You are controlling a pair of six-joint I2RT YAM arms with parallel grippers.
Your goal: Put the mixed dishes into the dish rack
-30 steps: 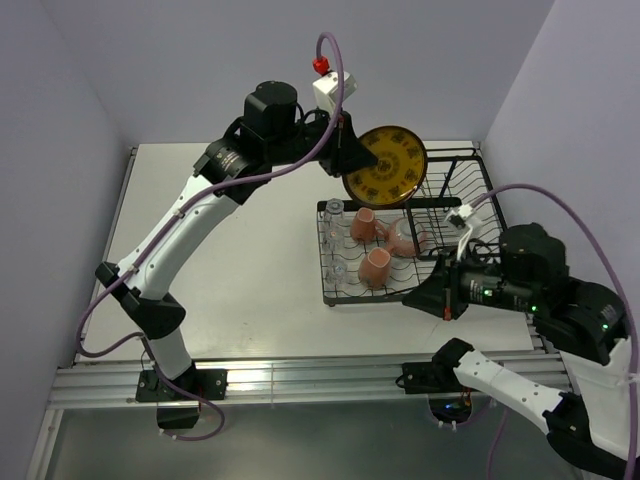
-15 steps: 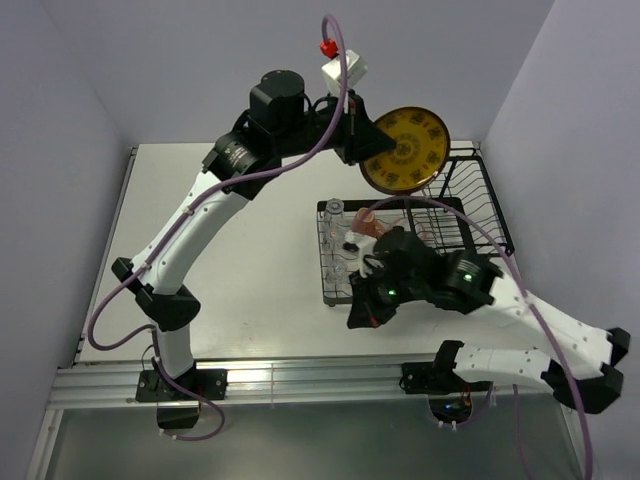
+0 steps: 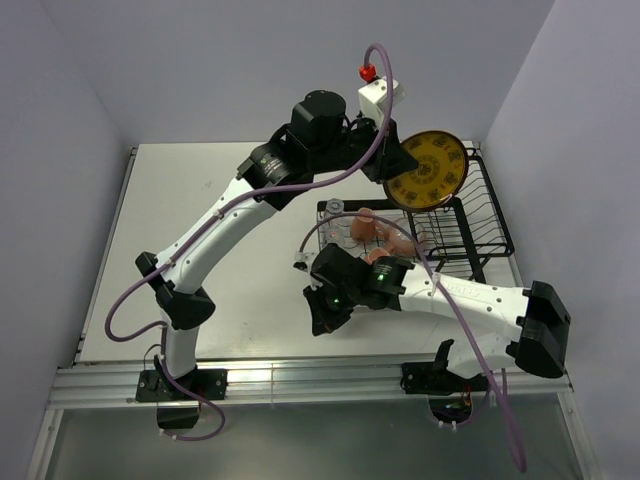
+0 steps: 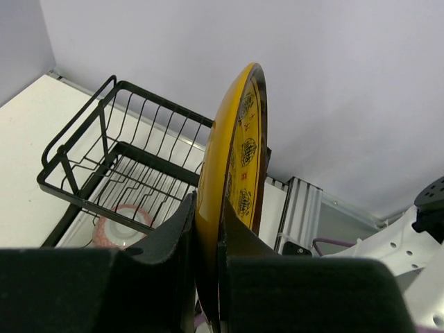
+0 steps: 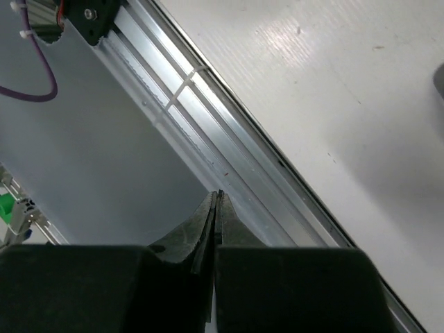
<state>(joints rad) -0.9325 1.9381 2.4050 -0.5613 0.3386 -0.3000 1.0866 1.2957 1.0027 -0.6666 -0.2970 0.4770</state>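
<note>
My left gripper (image 3: 397, 166) is shut on the rim of the yellow dark-patterned plate (image 3: 430, 170), holding it on edge in the air above the taller basket section of the black wire dish rack (image 3: 487, 212). In the left wrist view the plate (image 4: 239, 156) stands upright between the fingers of my left gripper (image 4: 207, 201), with the basket (image 4: 104, 156) below left. A salmon-pink mug (image 3: 362, 226), a pink bowl (image 3: 404, 240) and a clear glass (image 3: 334, 207) sit in the low tray. My right gripper (image 3: 321, 322) is shut and empty, left of the rack near the table's front edge.
My right arm (image 3: 440, 290) lies across the front of the tray and hides part of it. The right wrist view shows the aluminium rail (image 5: 229, 132) at the table's near edge, below the shut right gripper (image 5: 216, 195). Walls stand close behind and to the right of the rack.
My left arm has carried the plate to the right, over the basket section. My right arm has swung left across the front of the rack to the near table edge.
</note>
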